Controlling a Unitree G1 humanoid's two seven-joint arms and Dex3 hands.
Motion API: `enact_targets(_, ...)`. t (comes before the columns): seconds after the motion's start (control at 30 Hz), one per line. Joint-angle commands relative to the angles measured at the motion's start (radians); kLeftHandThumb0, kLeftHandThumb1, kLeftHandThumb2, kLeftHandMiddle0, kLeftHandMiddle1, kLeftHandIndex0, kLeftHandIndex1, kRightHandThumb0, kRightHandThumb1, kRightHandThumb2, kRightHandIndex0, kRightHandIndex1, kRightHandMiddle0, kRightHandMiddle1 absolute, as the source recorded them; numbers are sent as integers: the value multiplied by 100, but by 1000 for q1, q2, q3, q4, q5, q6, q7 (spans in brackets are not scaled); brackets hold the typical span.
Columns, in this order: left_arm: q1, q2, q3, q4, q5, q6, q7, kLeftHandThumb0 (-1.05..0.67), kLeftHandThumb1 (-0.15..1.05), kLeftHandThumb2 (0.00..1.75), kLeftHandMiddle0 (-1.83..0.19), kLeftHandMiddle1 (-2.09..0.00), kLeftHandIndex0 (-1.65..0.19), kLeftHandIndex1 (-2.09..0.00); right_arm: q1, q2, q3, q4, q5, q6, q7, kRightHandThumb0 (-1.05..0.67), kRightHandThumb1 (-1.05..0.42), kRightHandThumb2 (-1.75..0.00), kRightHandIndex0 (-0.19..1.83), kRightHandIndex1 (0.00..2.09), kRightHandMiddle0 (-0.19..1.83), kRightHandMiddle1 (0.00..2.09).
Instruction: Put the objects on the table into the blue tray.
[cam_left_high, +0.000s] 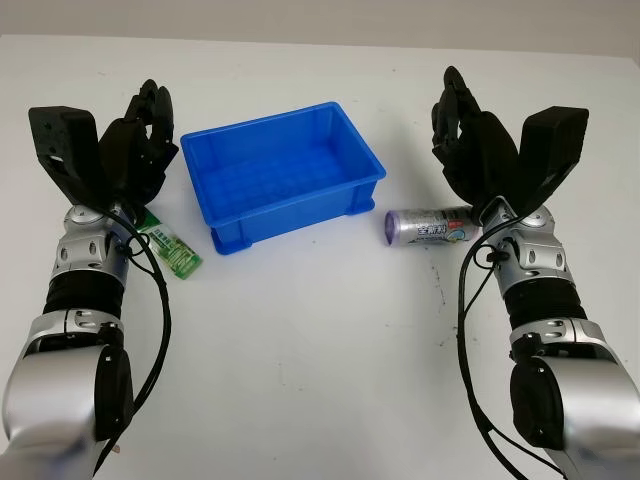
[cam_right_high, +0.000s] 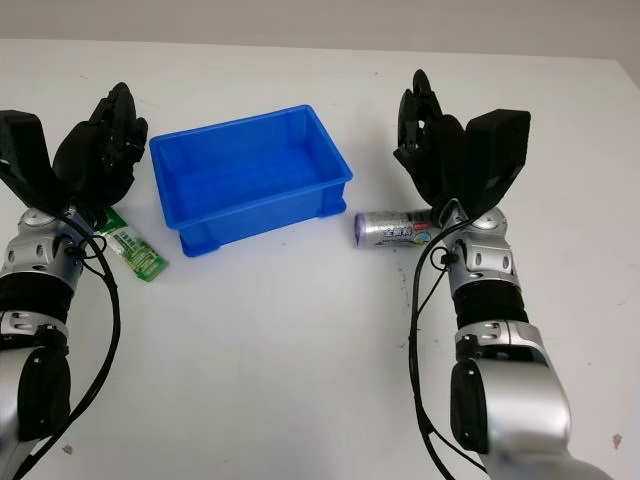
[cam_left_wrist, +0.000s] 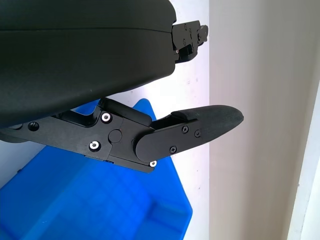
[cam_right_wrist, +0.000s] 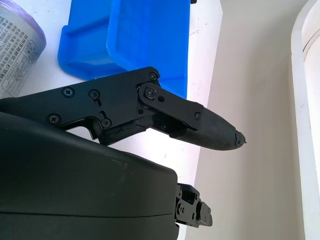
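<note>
The blue tray (cam_left_high: 281, 172) stands at the middle of the white table and holds nothing. A silver can with a purple end (cam_left_high: 430, 226) lies on its side just right of the tray; its end also shows in the right wrist view (cam_right_wrist: 17, 45). A green packet (cam_left_high: 171, 248) lies flat left of the tray, partly under my left wrist. My left hand (cam_left_high: 145, 130) is raised, open, above the packet beside the tray's left wall. My right hand (cam_left_high: 462, 125) is raised, open, above the can.
The table's far edge meets a pale wall behind the tray. Bare white tabletop stretches in front of the tray between my two forearms. The tray's corner (cam_left_wrist: 150, 200) lies close under the left hand.
</note>
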Motion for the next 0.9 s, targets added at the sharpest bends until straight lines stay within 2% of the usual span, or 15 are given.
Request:
enact_targets(0.0, 11, 9, 2, -30, -3, 8, -2, -71, 105, 67, 12, -5, 14, -5, 18, -1, -4, -28, 4, 3, -1, -73, -105, -79, -19, 0, -19, 0)
enact_targets(0.23, -7, 2, 1, -2, 0, 6, -5, -70, 105, 65, 13, -5, 15, -5, 7, -12, -3, -13, 4, 27, 10, -73, -105, -78, -19, 0, -19, 0)
enact_targets(0.37, -10, 0, 0, 4, 0, 4, -6, -71, 105, 65, 12, -6, 14, -5, 10, -38, -10, -70, 13, 69, 29, -72, -105, -73, -19, 0, -19, 0)
enact_targets(0.4, -9, 0, 2, 3, -1, 3, -5, -72, 105, 65, 12, -6, 14, -5, 18, -60, -7, -132, 11, 101, 38, -70, -105, -69, -19, 0, -19, 0)
enact_targets(0.43, -8, 0, 4, 2, -2, 2, -4, -72, 105, 65, 12, -6, 14, -6, 24, -85, 2, -184, -1, 118, 48, -62, -105, -52, -17, 2, -17, 2)
enact_targets(0.47, -7, 1, 5, 1, -3, 1, -4, -72, 105, 65, 12, -6, 14, -6, 32, -110, 17, -235, -31, 124, 45, -60, -105, -43, -13, 4, -14, 4)
enact_targets(0.53, -7, 3, 5, 2, -3, 0, -5, -72, 105, 65, 12, -6, 13, -6, 55, -158, 53, -320, -108, 105, 29, -59, -105, -25, -2, 9, -2, 10)
enact_targets(0.57, -8, 5, 5, 4, -2, 0, -6, -71, 105, 65, 12, -5, 14, -5, 68, -178, 69, -359, -148, 92, 19, -62, -101, -16, 10, 15, 9, 17)
enact_targets(0.63, -9, 7, 5, 7, -2, 0, -9, -71, 105, 66, 13, -5, 14, -5, 98, -218, 87, -463, -193, 114, 27, -61, -98, -9, 17, 18, 14, 21)
enact_targets(0.73, -13, 8, 6, 13, -2, -2, -9, -71, 105, 65, 12, -6, 14, -6, 175, -285, 107, -648, -236, 142, 82, -48, -90, -4, 23, 20, 15, 22)
enact_targets(0.87, -23, 10, 5, 16, -1, 2, -7, -71, 105, 64, 12, -6, 14, -5, 273, -349, 142, -802, -335, 102, 107, -46, -86, -4, 32, 23, 24, 21)
